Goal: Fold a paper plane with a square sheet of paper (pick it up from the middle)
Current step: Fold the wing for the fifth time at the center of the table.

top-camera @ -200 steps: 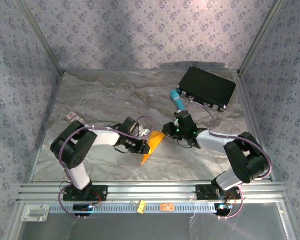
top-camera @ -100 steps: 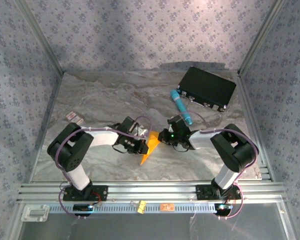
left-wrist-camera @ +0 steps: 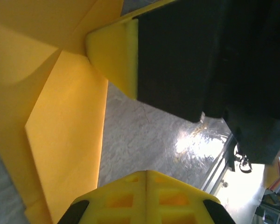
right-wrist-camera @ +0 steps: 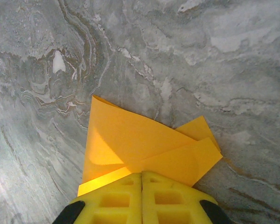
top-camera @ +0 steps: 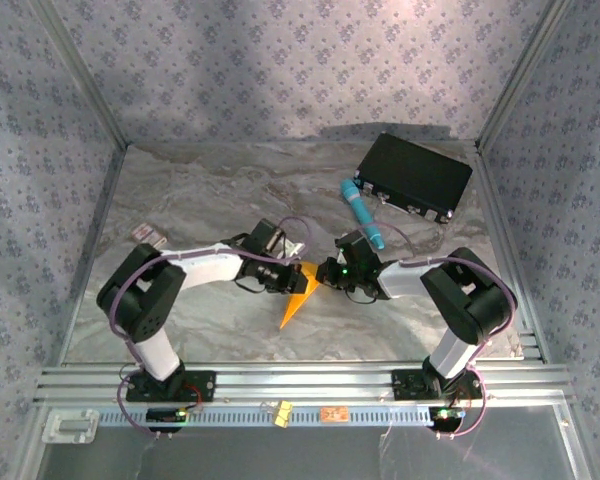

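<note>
Marble tabletop [top-camera: 200,190], orange paper [top-camera: 298,300], floral walls [top-camera: 280,70]

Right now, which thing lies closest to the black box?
The teal pen, lying just beside the black box's near-left corner. The orange paper sits mid-table; the small card lies far left.
</note>
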Action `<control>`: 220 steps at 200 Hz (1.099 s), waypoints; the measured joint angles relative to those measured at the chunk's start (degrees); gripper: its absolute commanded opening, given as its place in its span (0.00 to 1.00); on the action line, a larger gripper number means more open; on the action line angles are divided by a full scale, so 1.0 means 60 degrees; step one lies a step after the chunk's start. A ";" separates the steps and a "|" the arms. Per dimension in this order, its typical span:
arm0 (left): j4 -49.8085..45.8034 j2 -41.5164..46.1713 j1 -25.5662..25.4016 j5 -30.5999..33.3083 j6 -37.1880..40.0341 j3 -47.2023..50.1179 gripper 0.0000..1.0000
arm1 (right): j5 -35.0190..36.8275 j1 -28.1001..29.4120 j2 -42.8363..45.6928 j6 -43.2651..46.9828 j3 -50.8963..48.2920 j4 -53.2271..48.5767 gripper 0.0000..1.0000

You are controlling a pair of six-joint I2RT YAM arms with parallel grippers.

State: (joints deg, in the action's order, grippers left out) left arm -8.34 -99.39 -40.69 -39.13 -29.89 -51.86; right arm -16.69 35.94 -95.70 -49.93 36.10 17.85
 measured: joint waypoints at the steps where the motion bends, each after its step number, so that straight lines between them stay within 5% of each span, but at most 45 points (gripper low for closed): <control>1: 0.0004 -0.0040 -0.0011 0.0011 -0.0004 -0.0011 0.03 | 0.0000 0.0000 0.0000 0.0000 0.0000 0.0000 0.07; 92: 0.0572 -0.0758 -0.0208 0.0441 0.0007 0.0270 0.02 | 0.0062 0.0011 0.0000 -0.0029 -0.0011 0.0011 0.07; 220: -0.0342 0.1155 -0.0222 0.0969 0.0047 0.1789 0.03 | 0.0066 0.0015 0.0000 -0.0029 -0.0011 0.0025 0.08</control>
State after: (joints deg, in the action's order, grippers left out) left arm -10.39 -92.47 -42.02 -33.32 -29.61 -41.12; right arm -16.29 36.03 -95.70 -50.11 36.03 18.00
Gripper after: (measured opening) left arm 0.049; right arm 0.075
